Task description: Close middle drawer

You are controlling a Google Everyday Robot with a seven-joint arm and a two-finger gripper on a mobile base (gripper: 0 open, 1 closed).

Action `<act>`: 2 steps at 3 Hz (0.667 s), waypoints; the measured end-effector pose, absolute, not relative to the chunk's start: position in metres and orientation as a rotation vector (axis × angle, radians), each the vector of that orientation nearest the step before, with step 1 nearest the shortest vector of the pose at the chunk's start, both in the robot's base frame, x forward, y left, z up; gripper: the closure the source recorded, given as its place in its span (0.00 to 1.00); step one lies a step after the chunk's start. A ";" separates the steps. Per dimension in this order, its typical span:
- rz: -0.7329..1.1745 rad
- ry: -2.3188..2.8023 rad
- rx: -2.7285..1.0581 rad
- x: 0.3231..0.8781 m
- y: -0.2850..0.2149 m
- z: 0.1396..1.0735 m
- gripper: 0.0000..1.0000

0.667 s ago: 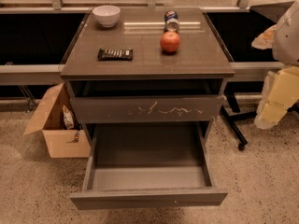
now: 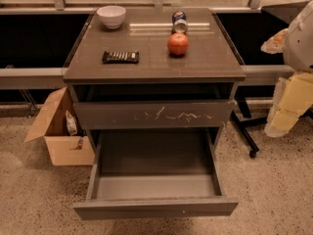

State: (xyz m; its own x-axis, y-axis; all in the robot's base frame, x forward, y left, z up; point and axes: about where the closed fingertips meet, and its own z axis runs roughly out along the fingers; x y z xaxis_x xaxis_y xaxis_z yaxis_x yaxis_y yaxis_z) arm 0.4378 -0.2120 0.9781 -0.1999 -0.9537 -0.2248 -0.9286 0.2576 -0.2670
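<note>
Middle drawer (image 2: 155, 207) is being shown pulled well out at the bottom of the view, with its flat front facing the camera and nothing lying inside. It is sitting directly below the scratched drawer front (image 2: 154, 114), which is also standing a little proud of the table (image 2: 146, 71).

Risks, as judged:
- No contact is being made yet. The claw (image 2: 288, 109) is being held off to the right, well apart from the drawer front, so a long approach is being called for and the front could be missed.
- A push being applied near one corner could be racking the drawer on its runners and jamming it part shut.
- An approach being made too high could be pushing the scratched front instead.
- A hard shove could be jolting the table, and the apple (image 2: 178, 43) beside the can (image 2: 179, 21) could be set rolling.
- The cardboard box (image 2: 58, 131) is sitting just beside the drawer's left side, but it is not being judged to be in the path.

Claw: the pale yellow part is being seen near the right edge, beside the table's right flank. It is being held fully apart. Nothing is being seen held in it, and neither drawer nor table is being touched.
</note>
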 end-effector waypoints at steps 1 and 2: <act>0.059 2.129 -1.806 0.430 -0.195 0.929 0.00; 0.308 2.052 -1.892 0.413 -0.169 0.862 0.00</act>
